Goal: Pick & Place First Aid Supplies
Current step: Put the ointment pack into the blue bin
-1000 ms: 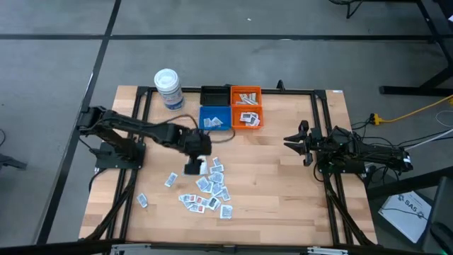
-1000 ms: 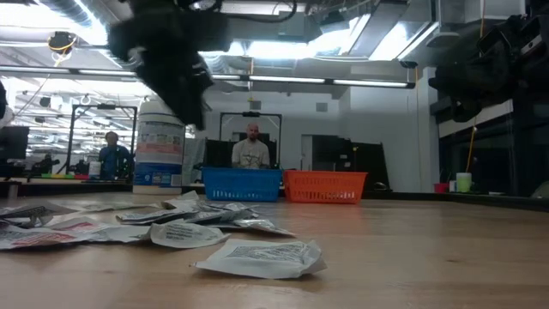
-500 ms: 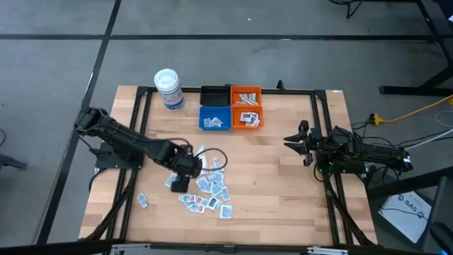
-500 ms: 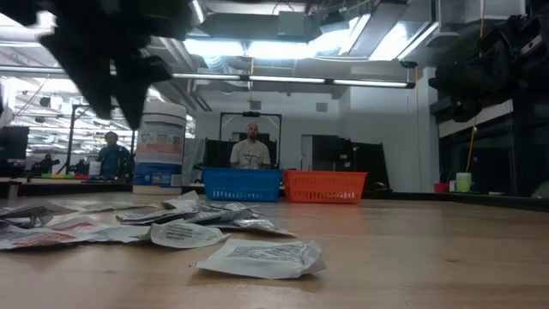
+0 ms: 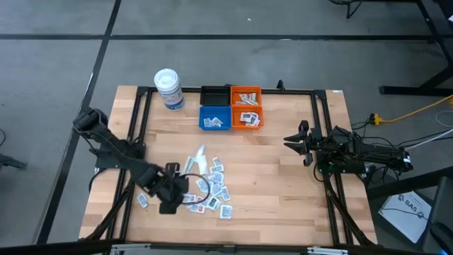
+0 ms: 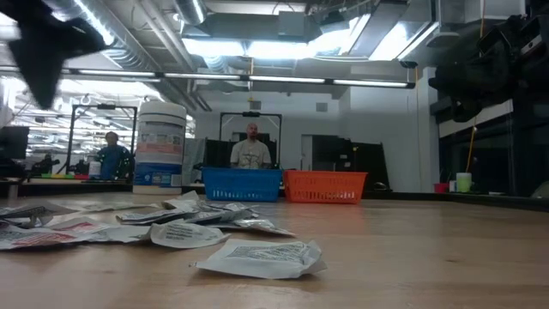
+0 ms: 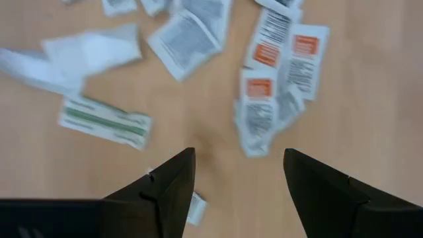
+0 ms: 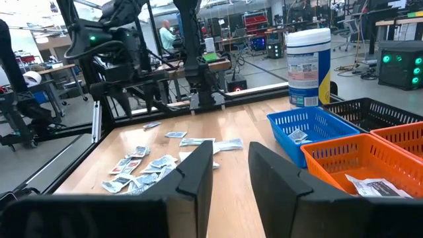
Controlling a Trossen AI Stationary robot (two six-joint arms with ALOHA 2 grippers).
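The first aid supplies (image 5: 210,185), small flat white sachets, some with orange or blue print, lie scattered flat on the wooden table's near-left part; they also show in the left wrist view (image 7: 271,73) and the low view (image 6: 180,230). My left gripper (image 5: 168,205) hangs open above the pile's near-left edge, pointing steeply down. Bare wood and a small sachet show between its fingers (image 7: 238,188). My right gripper (image 5: 291,140) waits level at the table's right side, its fingers apart (image 8: 231,175) with nothing between them.
At the far side stand a blue bin (image 5: 214,118) and an orange bin (image 5: 245,117), each holding a few sachets, and a black bin (image 5: 215,95). A white tub (image 5: 168,88) stands at the far left. One sachet (image 5: 142,201) lies apart, left of the pile.
My left gripper has swung from over the pile's far side toward the table's near edge and a little left, hardly turning as it went and staying at about the same height. The sachets have not moved.
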